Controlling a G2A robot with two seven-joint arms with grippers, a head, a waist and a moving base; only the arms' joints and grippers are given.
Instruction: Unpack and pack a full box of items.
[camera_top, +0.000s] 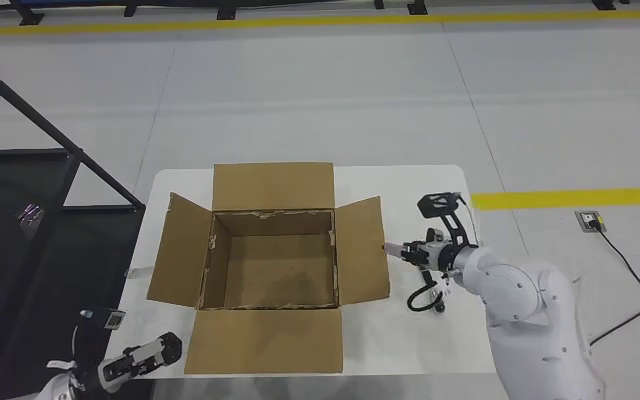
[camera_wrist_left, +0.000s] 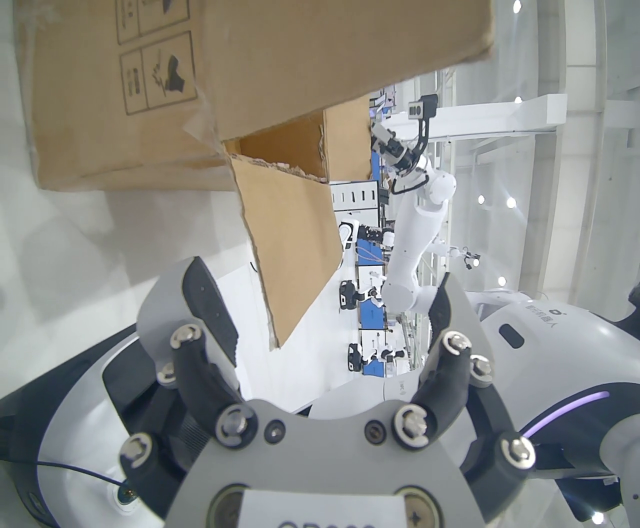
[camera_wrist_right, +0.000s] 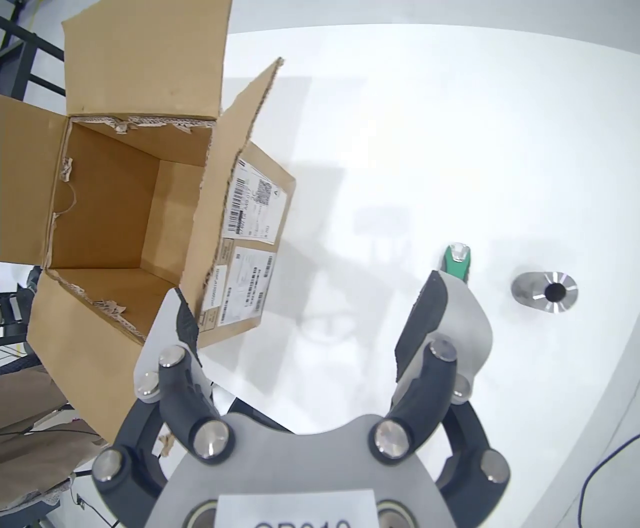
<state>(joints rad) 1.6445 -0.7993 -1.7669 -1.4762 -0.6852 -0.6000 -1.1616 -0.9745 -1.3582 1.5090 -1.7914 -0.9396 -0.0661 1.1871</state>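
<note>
An open cardboard box (camera_top: 272, 262) stands in the middle of the white table (camera_top: 400, 190), all flaps folded outward and its inside bare (camera_wrist_right: 107, 210). My right gripper (camera_top: 398, 250) hovers open just beside the box's right flap (camera_wrist_right: 235, 165), nothing between its fingers (camera_wrist_right: 430, 305). A small green item with a silver tip (camera_wrist_right: 457, 260) lies on the table just past one fingertip. My left gripper (camera_wrist_left: 330, 315) is open and empty, low off the table's front left corner (camera_top: 150, 356), looking up at the box's outer wall (camera_wrist_left: 150, 75).
A short metal cylinder with a dark hole (camera_wrist_right: 545, 292) lies on the table beside the green item. A black metal frame (camera_top: 60, 170) stands left of the table. The table's right side (camera_wrist_right: 450, 125) holds both of these items.
</note>
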